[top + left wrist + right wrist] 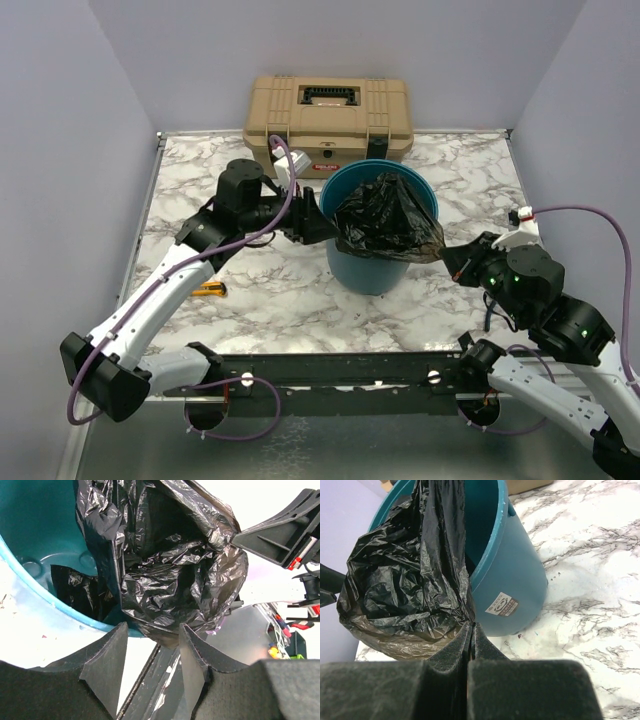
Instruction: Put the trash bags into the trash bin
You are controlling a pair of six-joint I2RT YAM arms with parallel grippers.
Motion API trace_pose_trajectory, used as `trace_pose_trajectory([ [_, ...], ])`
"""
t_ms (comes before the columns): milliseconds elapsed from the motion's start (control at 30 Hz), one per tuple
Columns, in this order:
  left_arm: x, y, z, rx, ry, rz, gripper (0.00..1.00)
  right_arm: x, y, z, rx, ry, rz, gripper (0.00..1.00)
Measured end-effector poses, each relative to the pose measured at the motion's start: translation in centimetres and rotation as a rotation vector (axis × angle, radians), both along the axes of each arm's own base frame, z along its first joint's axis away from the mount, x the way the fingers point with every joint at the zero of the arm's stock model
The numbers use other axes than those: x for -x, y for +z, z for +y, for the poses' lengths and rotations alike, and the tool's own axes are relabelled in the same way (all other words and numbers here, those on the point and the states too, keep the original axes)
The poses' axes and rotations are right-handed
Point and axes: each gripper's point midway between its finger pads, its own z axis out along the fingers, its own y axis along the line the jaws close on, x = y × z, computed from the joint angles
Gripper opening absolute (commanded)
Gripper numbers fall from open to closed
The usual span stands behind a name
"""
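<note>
black trash bag [385, 215] is draped over the trash bin [372, 275] rim, half inside. its edge is pinched by the right gripper [471, 628]; the left gripper [152, 630] is parted, empty. stuffing is under way: next the left gripper must close on the bag's left edge.

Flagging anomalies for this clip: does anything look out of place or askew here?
The trash bag is bunched over the trash bin's right rim, much of it bulging outside, pinched in the shut right pincer. A small yellow object lies loose left of the bin.
</note>
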Motion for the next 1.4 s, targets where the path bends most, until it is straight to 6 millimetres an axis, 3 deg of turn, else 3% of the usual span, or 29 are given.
trace_pose_trajectory([
  [267, 0.0, -0.8, -2.0, -0.062, -0.008, -0.013, 0.28, 0.0, 0.2, 0.1, -0.011, 0.006, -0.006, 0.01],
  [433, -0.3, -1.4, -2.6, -0.090, 0.005, -0.017, 0.00, 0.0, 0.5, 0.2, -0.023, 0.008, -0.013, 0.01],
  [733, -1.6, -1.0, -2.0, -0.114, 0.082, -0.049, 0.00, 0.2, 1.2, 0.2, -0.051, 0.014, -0.040, 0.01],
  [1000, 0.2, 2.9, -0.6, -0.032, 0.085, -0.143, 0.00, 0.8, 1.6, 0.2, -0.091, 0.034, -0.077, 0.01],
  [1067, 1.7, 2.7, 0.5, -0.007, 0.088, -0.153, 0.00, 0.6, 0.6, 0.3, -0.077, 0.033, -0.060, 0.01],
  [1233, 5.0, -0.6, 2.9, 0.002, 0.093, -0.118, 0.00, 0.1, -3.7, 0.9, -0.013, 0.028, 0.031, 0.01],
  [1400, 5.2, -2.2, 3.4, 0.004, 0.110, -0.126, 0.00, -0.1, -6.4, 0.7, 0.005, -0.001, 0.080, 0.01],
])
